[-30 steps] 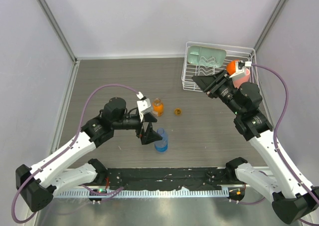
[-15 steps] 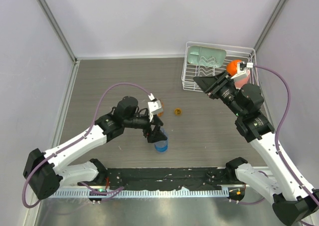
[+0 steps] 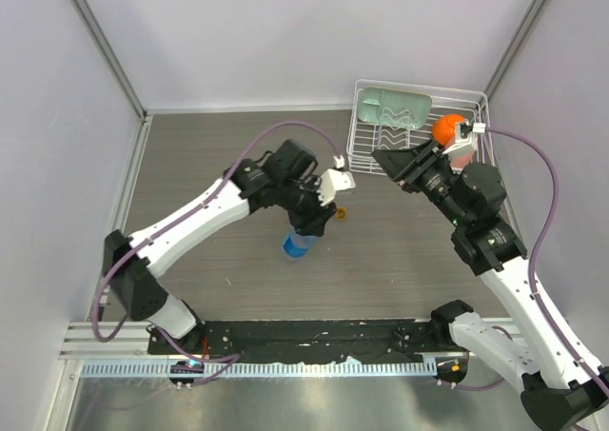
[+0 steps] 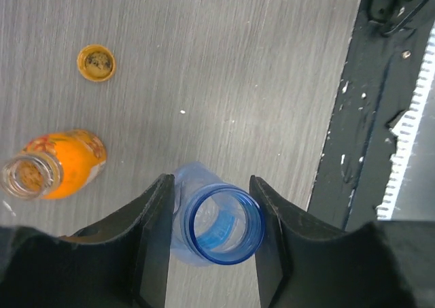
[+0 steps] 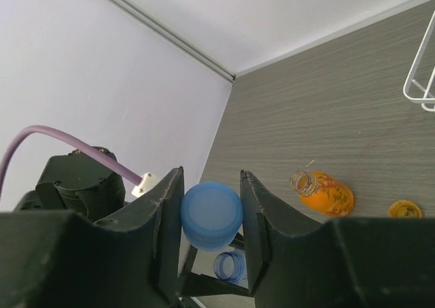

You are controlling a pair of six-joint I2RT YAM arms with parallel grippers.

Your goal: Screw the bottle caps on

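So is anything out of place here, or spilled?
Nothing spilled. The orange cap lies loose on the table, hollow side up, apart from the open orange bottle. The blue cap sits in the right claw.

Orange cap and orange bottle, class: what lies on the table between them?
Nothing: in the left wrist view only bare table separates the orange cap from the orange bottle.

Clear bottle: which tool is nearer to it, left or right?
Left. The left tool grips the clear bottle, one finger each side of its neck; the right tool holds the blue cap well off to its right.
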